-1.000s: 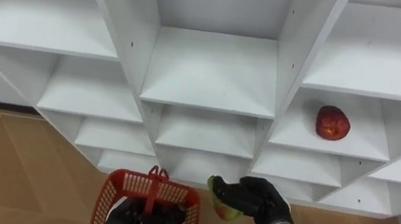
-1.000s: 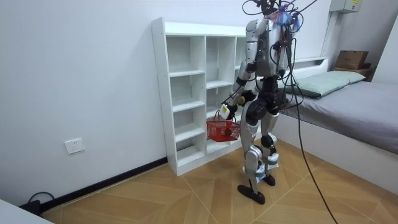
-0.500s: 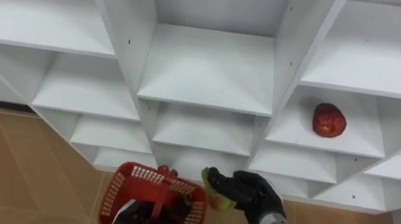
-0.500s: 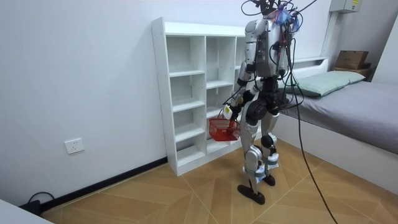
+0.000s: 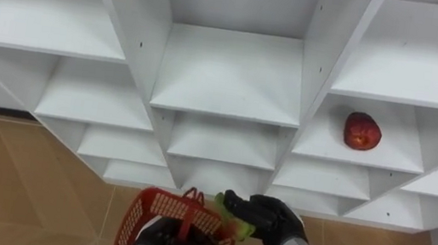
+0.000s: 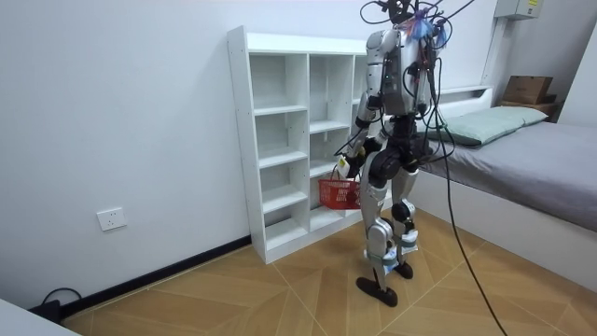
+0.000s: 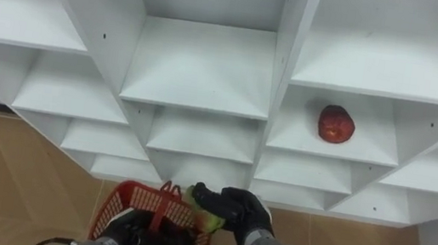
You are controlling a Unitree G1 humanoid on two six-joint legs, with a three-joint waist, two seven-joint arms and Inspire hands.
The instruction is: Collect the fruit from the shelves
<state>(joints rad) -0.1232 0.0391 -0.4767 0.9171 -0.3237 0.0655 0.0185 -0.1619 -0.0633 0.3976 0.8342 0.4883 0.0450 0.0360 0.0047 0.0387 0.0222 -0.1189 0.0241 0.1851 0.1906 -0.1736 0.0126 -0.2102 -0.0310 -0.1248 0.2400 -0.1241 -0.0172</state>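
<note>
At the basket rim, the right hand curls round a green fruit not yet dropped in, the left hand grips the handle, and one apple waits mid-shelf.

White wall, parquet floor, bed

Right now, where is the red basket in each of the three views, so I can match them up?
Left eye view: red basket at bottom centre, below the white shelf unit, beside the right hand holding a green fruit.
Right eye view: bottom, left of centre.
Room view: near centre, in front of the shelves, by the robot's thighs.
Shared landmark: the white shelf unit.
</note>
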